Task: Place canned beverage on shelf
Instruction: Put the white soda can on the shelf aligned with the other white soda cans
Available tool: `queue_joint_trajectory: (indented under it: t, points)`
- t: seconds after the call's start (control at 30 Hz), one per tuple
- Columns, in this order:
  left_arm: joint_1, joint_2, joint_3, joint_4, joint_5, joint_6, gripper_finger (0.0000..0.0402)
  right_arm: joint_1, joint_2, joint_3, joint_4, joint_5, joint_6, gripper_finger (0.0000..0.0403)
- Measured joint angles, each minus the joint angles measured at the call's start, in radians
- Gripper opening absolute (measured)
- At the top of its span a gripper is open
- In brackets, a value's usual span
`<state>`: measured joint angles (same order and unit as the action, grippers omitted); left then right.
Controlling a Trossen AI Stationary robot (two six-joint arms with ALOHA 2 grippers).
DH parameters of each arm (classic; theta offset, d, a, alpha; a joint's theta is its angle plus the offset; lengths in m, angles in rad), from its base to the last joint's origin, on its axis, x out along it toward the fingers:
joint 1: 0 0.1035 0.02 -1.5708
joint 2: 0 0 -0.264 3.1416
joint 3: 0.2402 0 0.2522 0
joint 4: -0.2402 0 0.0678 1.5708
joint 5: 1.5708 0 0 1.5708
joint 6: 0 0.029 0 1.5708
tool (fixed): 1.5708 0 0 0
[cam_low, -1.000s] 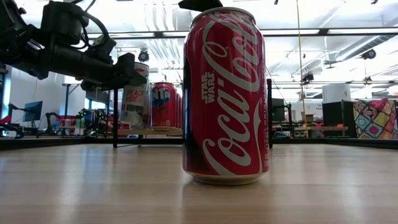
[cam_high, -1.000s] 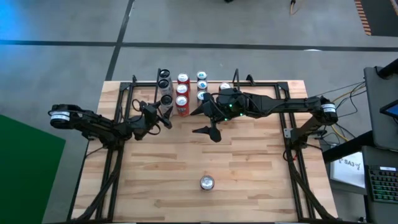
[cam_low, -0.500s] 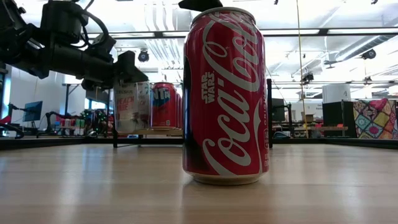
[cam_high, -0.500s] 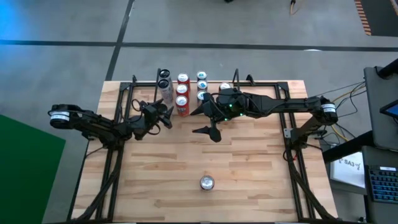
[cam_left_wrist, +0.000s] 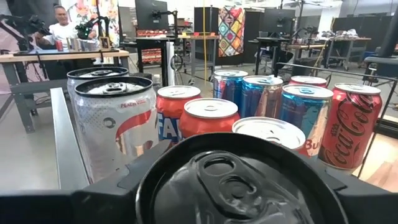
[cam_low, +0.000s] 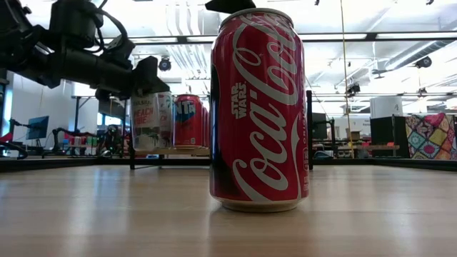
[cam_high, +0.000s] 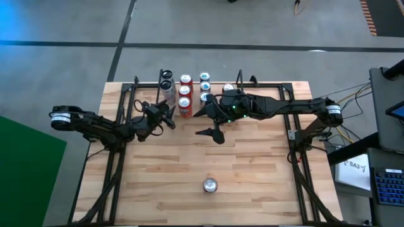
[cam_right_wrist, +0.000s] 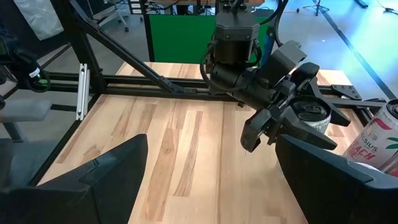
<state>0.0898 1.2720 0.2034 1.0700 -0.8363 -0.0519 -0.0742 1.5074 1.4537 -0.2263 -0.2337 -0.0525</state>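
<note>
The shelf [cam_high: 187, 89] at the table's far edge holds rows of cans. At the near end of its left row stands a silver can [cam_low: 151, 121], upright on the shelf's wooden floor [cam_low: 178, 151]. My left gripper [cam_high: 166, 113] reaches in level from the left and is closing around the top of this can [cam_right_wrist: 309, 113]. My right gripper [cam_high: 212, 123] hangs open above the table's middle, nothing between its fingers [cam_right_wrist: 106, 180]. A red Coca-Cola can [cam_high: 209, 185] stands alone near the table's front edge [cam_low: 258, 107]. My left gripper has the silver can's upper part, just under the rim [cam_left_wrist: 149, 186], between its two fingers, one on each side. The fingers [cam_low: 148, 77] come level from the table's near left. The can stands upright with its base on the shelf's floor.
Behind the can between my left gripper's fingers stand two more silver cans [cam_left_wrist: 115, 127], beside them rows of red [cam_left_wrist: 210, 118] and blue cans [cam_left_wrist: 261, 93] and a Coca-Cola can [cam_left_wrist: 351, 124]. Black side frames [cam_high: 117, 157] [cam_high: 297, 151] run along both table sides. A person [cam_left_wrist: 62, 25] sits beyond the table.
The silver can, which leaned in my left gripper a second ago, has come upright on the shelf's floor. My left gripper has stayed at the can's top. The right arm has kept still.
</note>
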Motion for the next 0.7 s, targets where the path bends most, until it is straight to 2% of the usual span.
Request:
queue_joint_trajectory:
  t: [0.13,0.7]
  points:
    - [0.001,0.001,0.012,-0.007,-0.008,0.015,0.0228,0.0,0.0,-0.002,0.0,0.0,0.0,0.0343]
    - [0.072,0.001,0.062,-0.004,-0.003,0.041,0.0239,0.0,0.0,-0.004,-0.004,0.0,-0.002,0.0343]
